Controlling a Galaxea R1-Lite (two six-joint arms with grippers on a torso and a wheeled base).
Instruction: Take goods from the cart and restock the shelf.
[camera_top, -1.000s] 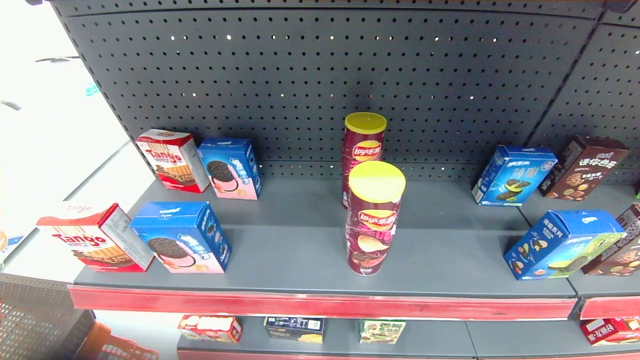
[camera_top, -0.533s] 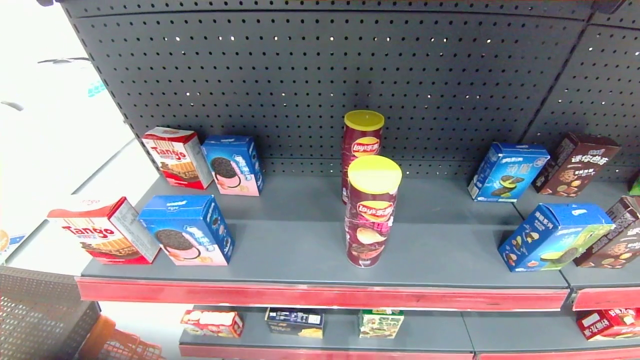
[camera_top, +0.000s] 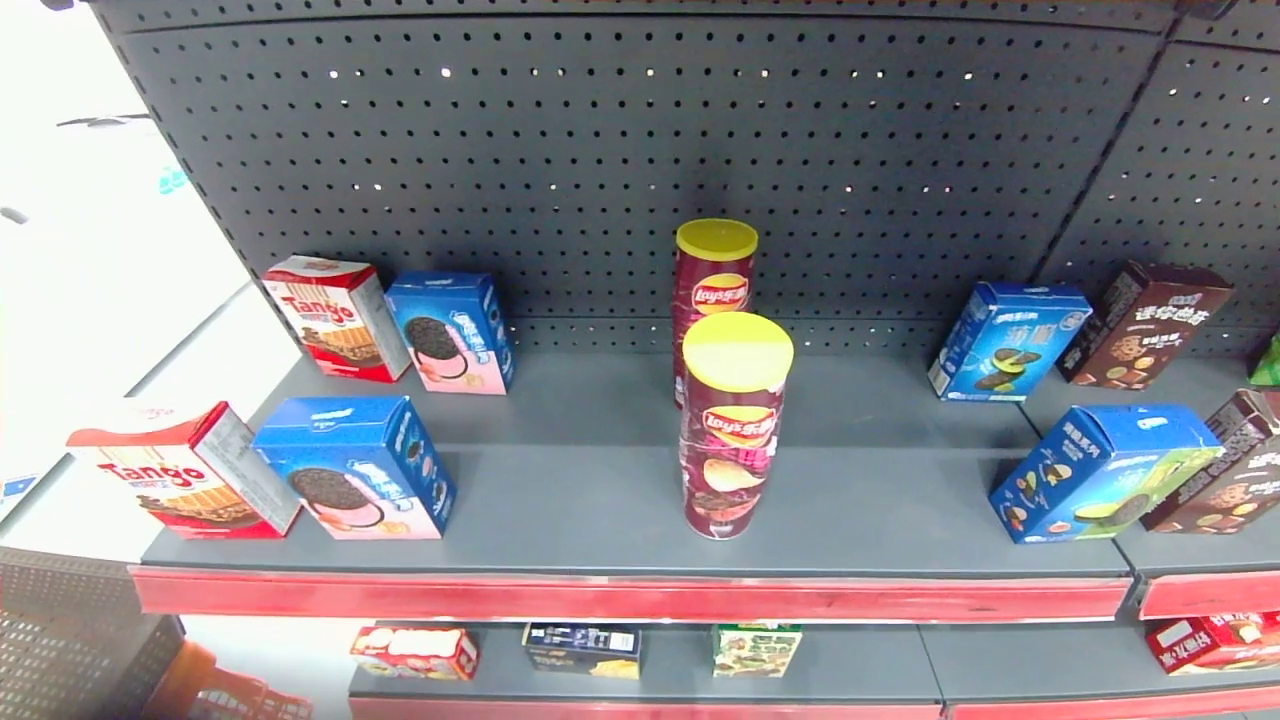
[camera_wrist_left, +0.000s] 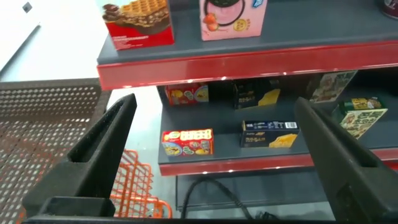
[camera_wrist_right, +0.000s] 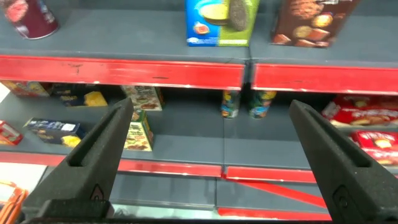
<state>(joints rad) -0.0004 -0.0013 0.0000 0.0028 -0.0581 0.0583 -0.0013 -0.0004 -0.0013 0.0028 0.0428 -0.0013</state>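
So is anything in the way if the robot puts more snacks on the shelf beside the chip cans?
Nothing visible is. The shelf is bare either side of the front chip can and rear chip can; the blue cookie box and blue-green box stand apart. The left gripper and right gripper are open, empty.

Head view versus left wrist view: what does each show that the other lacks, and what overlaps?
Head view adds the two chip canisters and the pegboard back wall. Left wrist view adds the open left gripper and a black cable below the lower shelf. Both share the front red wafer box, the blue cookie box beside it and the red shelf edge.
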